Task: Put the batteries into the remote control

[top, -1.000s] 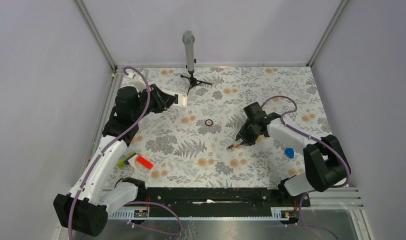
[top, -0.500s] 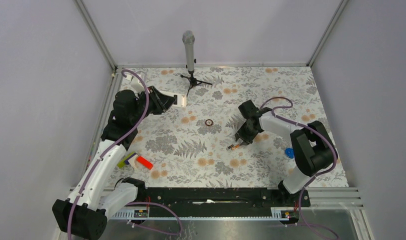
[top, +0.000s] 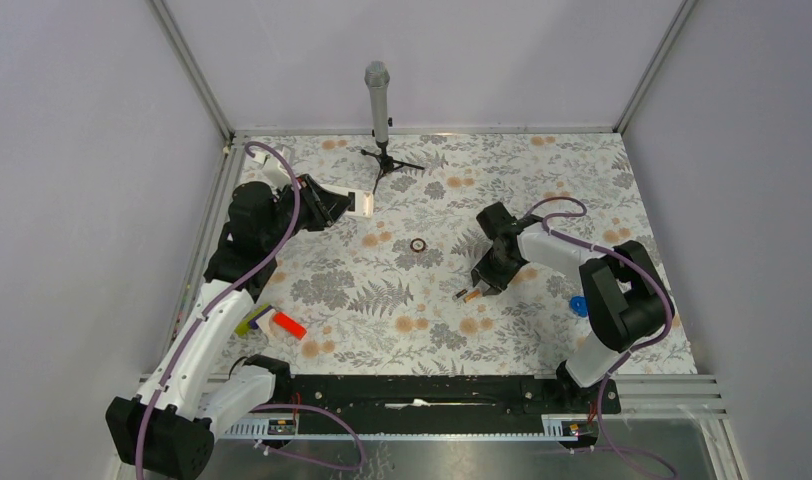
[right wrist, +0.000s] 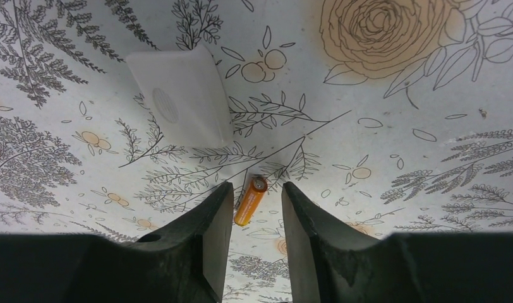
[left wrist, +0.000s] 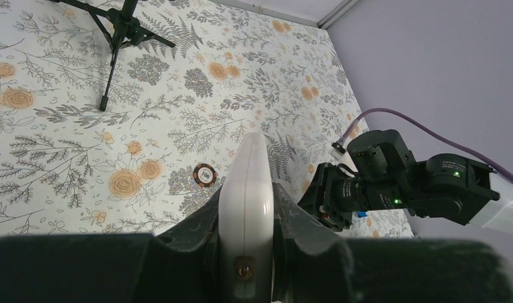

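floral tabletop (top: pixel 582 180) carries two batteries, one lying untouched between the parted fingers of the right gripper (right wrist: pixel 255 187). the left gripper (top: pixel 334 204) is clamped on the remote (left wrist: pixel 244 189), held edge-up above the surface. best to lower squarely over the battery's middle and close gently, so it doesn't roll away.

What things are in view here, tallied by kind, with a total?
Remote: 1
Battery: 2 in view
Microphone: 1
Ring: 1
White cover: 1
Blue piece: 1
Red-and-white block: 1
Total: 8
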Controlling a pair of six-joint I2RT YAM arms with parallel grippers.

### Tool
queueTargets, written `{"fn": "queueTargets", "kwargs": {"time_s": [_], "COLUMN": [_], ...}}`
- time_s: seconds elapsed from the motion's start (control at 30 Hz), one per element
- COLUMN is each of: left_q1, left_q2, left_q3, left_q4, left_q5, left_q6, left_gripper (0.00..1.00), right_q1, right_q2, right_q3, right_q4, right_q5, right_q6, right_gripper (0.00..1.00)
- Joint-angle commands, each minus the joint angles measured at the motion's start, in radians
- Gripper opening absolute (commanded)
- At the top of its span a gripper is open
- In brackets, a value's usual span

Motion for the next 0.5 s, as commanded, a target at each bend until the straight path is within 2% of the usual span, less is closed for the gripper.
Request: {"fn": "queueTargets", "kwargs": {"time_s": [0.0, 0.23, 0.47], "left_q1": [0.003, 0.004, 0.004], "left_q2": [-0.008, -0.013, -0.025], "left_q3": [0.002, -0.003, -0.002], "left_q4": [0.081, 0.081, 0.068], "left_q5": [-0.009, -0.009, -0.018], "left_q6": [0.013, 0.009, 0.02], "left_gripper": [0.0, 0.0, 0.0], "right_q1": [0.01, 0.035, 0.038], "right_q2": [-0.011, 0.017, 0.042], "right_q3": [0.02, 0.014, 0.019], "right_q4": [-0.042, -0.029, -0.038], "right_q5": [0.018, -0.008, 0.004], "right_q6": [0.032, 0.065, 0.09], "right_gripper": [0.42, 0.4, 0.32]}}
